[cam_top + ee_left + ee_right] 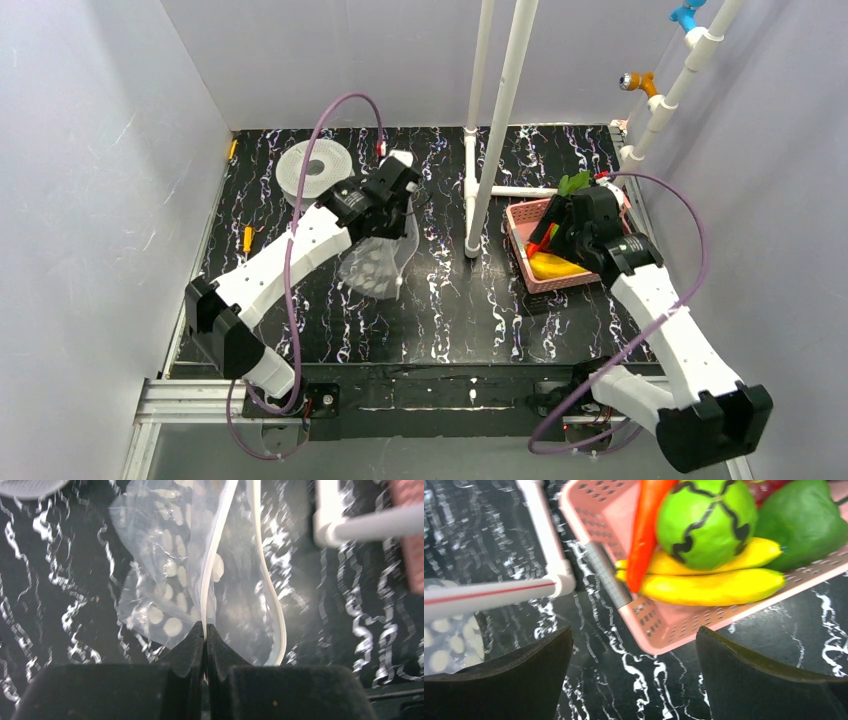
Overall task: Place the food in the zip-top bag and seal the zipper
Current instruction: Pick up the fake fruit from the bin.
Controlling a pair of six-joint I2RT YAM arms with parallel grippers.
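Top external view: high above the near edge, looking down over the whole counter (pixel 440 300). Left wrist view: close range, past the left end effector (pixel 205 630) onto the zip-top bag (pixel 170 570). Right wrist view: close range, past the right end effector (pixel 634 645) toward the pink basket (pixel 664 625). Both wrist views share the white pipe frame (pixel 370 527).

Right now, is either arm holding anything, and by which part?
The left gripper is pinching the clear bag by its zipper strip at the mouth. The right gripper is open and empty, by the pink basket.
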